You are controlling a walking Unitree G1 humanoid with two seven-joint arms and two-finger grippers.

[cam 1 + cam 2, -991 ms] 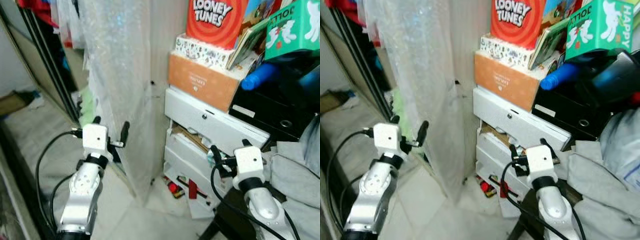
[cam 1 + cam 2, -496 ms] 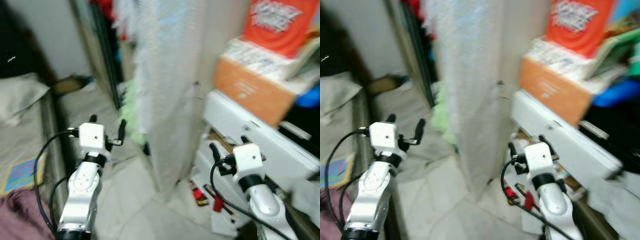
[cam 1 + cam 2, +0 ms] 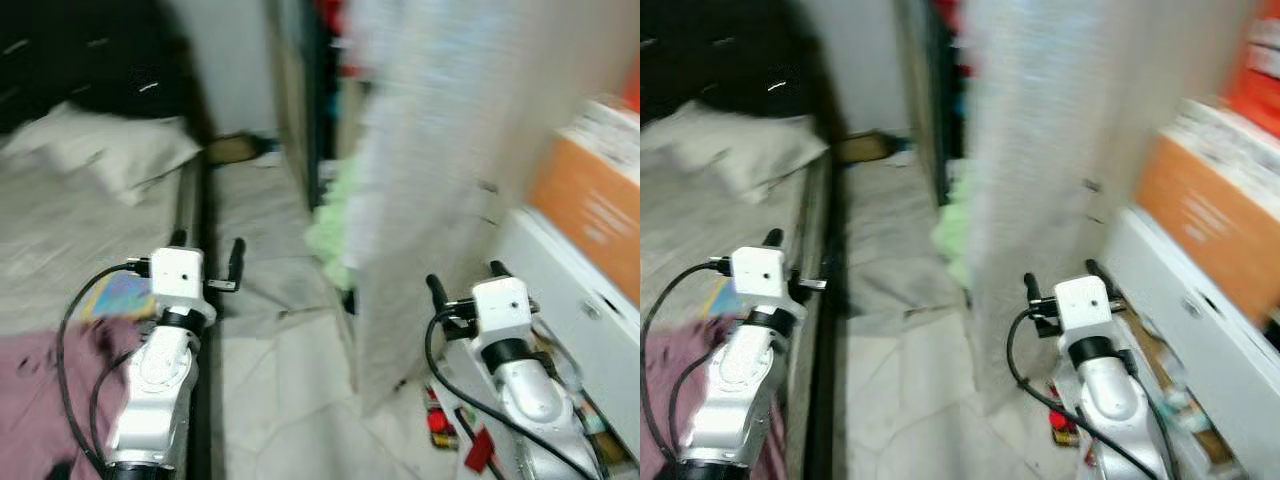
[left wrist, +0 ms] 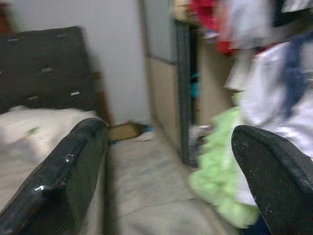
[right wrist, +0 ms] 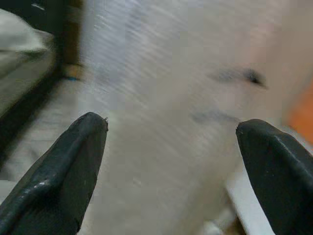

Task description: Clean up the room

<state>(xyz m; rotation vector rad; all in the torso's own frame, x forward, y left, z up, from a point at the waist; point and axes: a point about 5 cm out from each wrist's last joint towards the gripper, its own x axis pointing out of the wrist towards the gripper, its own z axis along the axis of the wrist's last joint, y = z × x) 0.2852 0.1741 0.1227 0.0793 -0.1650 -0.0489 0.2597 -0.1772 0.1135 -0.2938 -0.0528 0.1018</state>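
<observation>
Far left: bed (image 3: pixel 60 215) with a pale pillow (image 3: pixel 110 160) near the dark headboard (image 3: pixel 90 60); a mauve cloth (image 3: pixel 40 400) lies on the near part of the mattress, with a small multicoloured patch (image 3: pixel 122 295) beside it, too blurred to identify. The bed's dark side rail (image 3: pixel 190 240) runs front to back and marks the left edge of the walkway.

Left gripper (image 3: pixel 207 257) hangs above that rail, fingers spread wide, nothing between them; the wrist view looks down the aisle between its two black fingers (image 4: pixel 63 171).

Centre: a narrow strip of pale tiled floor (image 3: pixel 270 390) runs between the rail and the furniture. A grey cloth (image 3: pixel 270 285) lies spread across it further back. Beyond, a brown flat object (image 3: pixel 235 148) sits at the wall, possibly cardboard. A light green garment (image 3: pixel 330 230) spills onto the floor at the foot of an open wardrobe (image 3: pixel 310 90).

A tall pale bubble-wrapped panel (image 3: pixel 430 180) stands upright, its foot on the floor, narrowing the aisle.

Right gripper (image 3: pixel 462 280) is raised just beside the panel, fingers wide apart and empty. Below it, small red items (image 3: pixel 440 420) litter the floor by white drawers (image 3: pixel 570 300), which carry an orange box (image 3: pixel 590 200).
</observation>
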